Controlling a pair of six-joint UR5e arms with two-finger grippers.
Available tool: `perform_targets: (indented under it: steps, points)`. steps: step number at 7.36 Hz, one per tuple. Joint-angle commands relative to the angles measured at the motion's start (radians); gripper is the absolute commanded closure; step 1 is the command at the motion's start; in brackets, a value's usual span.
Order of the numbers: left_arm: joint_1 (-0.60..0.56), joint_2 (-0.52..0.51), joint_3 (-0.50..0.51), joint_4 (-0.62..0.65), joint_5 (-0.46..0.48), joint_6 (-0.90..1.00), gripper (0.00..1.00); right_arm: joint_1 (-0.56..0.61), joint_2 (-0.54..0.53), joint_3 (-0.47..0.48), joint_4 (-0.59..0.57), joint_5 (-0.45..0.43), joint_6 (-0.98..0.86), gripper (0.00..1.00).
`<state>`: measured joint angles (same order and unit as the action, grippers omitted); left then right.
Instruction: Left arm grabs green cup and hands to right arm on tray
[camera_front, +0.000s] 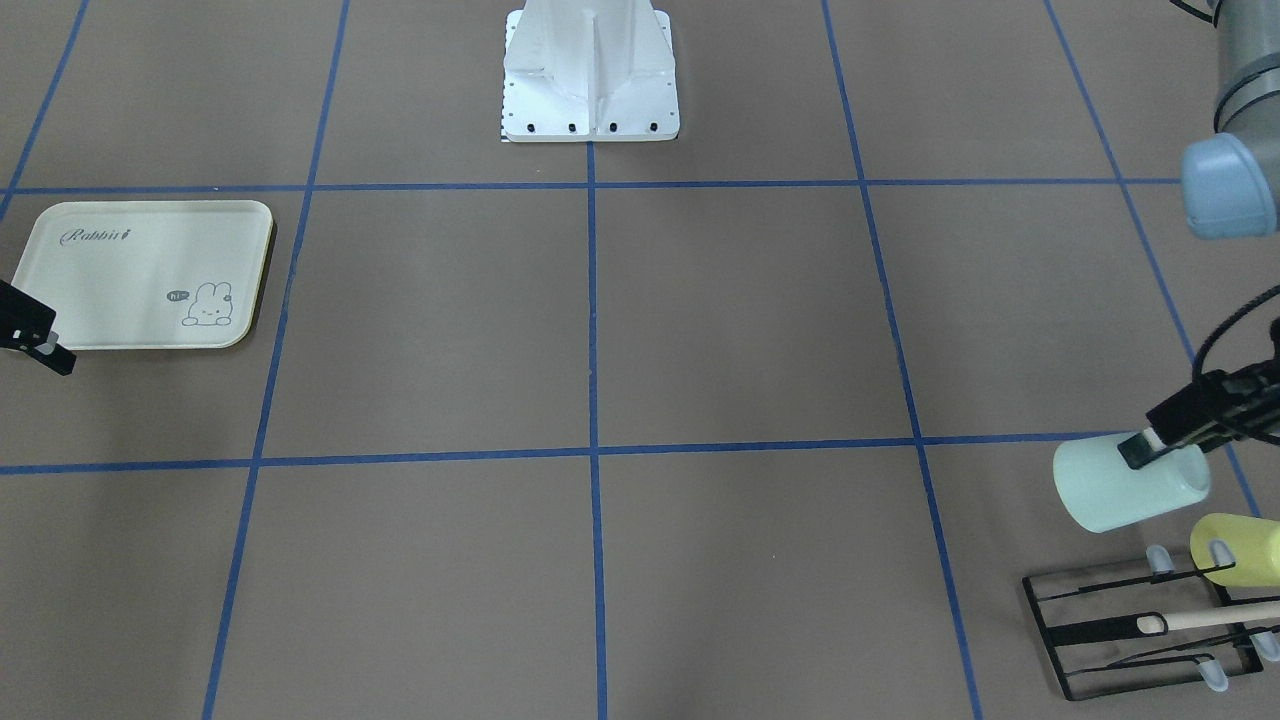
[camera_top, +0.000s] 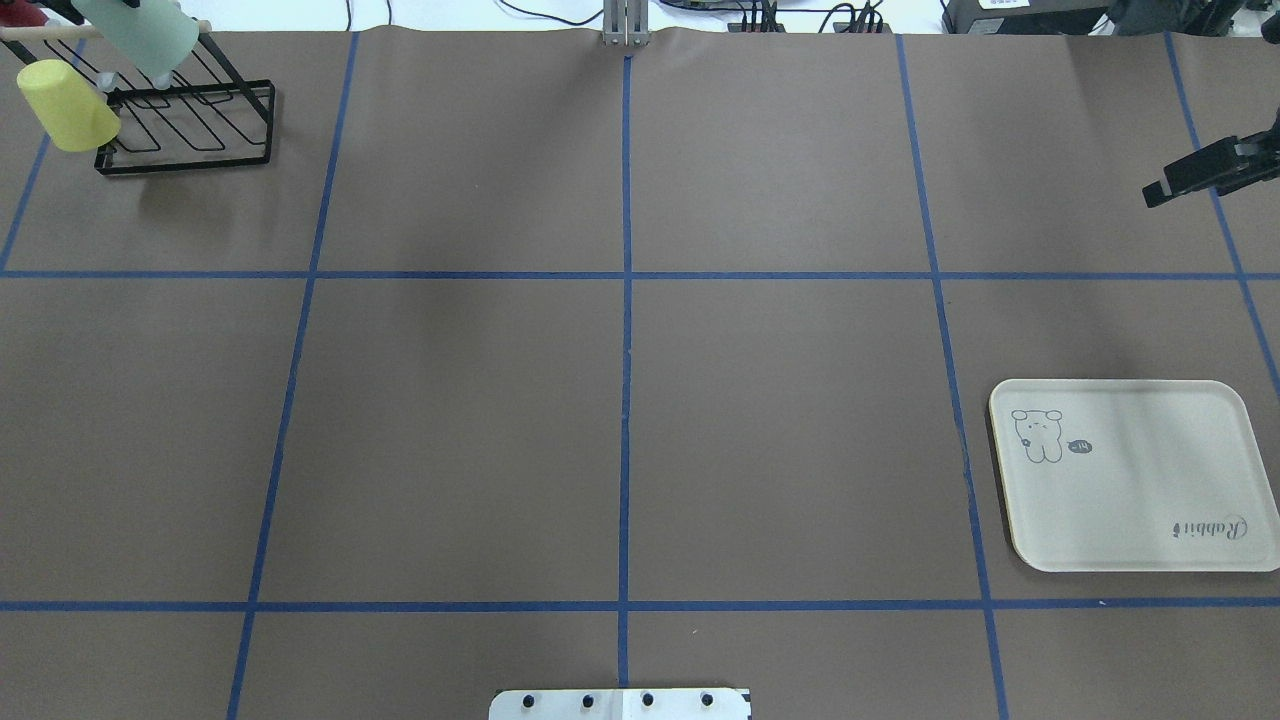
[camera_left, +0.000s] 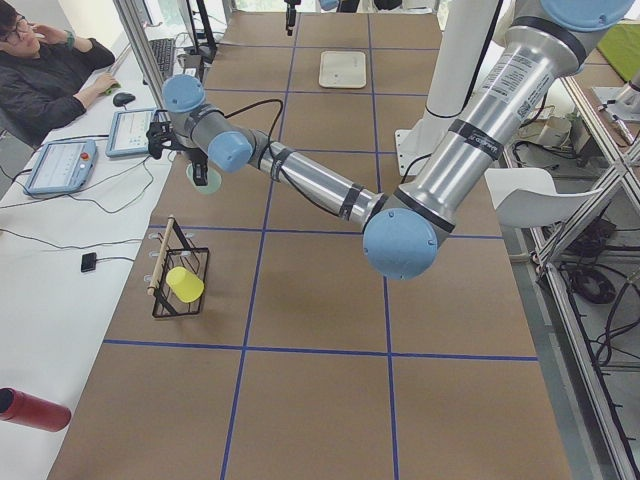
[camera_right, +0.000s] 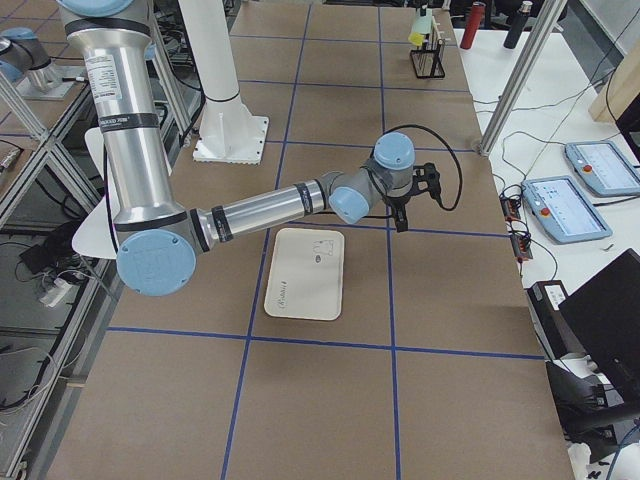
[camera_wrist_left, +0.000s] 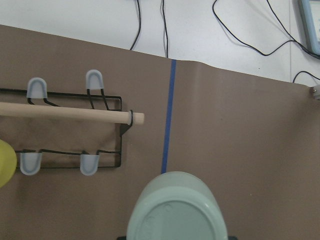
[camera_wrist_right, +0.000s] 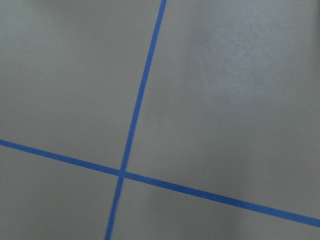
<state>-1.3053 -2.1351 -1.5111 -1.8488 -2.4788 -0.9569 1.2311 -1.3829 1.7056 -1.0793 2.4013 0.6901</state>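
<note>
Item 1: wire rack (camera_front: 1095, 632), black, with pale capped prongs, at 10 o'clock of the table in the overhead view.
Item 2: wooden rod (camera_wrist_left: 65, 112), lying across the rack's top.
Item 3: yellow cup (camera_top: 65, 105), tilted at the rack's 9 o'clock edge, apparently hung on a prong.
Item 4: blue tape (camera_top: 626, 400), a grid on brown cover.
Item 5: red bottle (camera_left: 30, 408), standing on the white bench.
Item 6: two tablets (camera_left: 62, 165), a seated person (camera_left: 45, 75) at their 11 o'clock.
</note>
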Motion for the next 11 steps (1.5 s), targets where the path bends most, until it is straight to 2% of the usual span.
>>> perform_targets:
  steps: [1,2,3,6,7,9,11]
  points:
    - [0.07,0.001,-0.134,-0.001,0.0,-0.222,0.79,-0.025,0.044,0.003,0.167,0.034,0.272,0.0]
    - [0.096,0.001,-0.188,-0.001,0.0,-0.303,0.78,-0.035,0.045,-0.006,0.291,0.067,0.372,0.0]
    - [0.115,0.001,-0.228,-0.001,-0.002,-0.362,0.78,-0.042,0.06,-0.001,0.368,0.074,0.469,0.0]
    - [0.176,0.0,-0.294,-0.049,0.0,-0.524,0.77,-0.088,0.081,0.002,0.658,0.062,0.779,0.0]
    - [0.207,0.0,-0.308,-0.105,0.0,-0.607,0.77,-0.113,0.093,0.002,0.752,0.033,0.886,0.0]
    - [0.257,0.0,-0.326,-0.213,0.0,-0.735,0.76,-0.239,0.094,-0.004,0.989,-0.147,1.09,0.0]
    - [0.282,0.0,-0.377,-0.219,-0.002,-0.767,0.75,-0.381,0.096,0.006,1.141,-0.36,1.216,0.01]
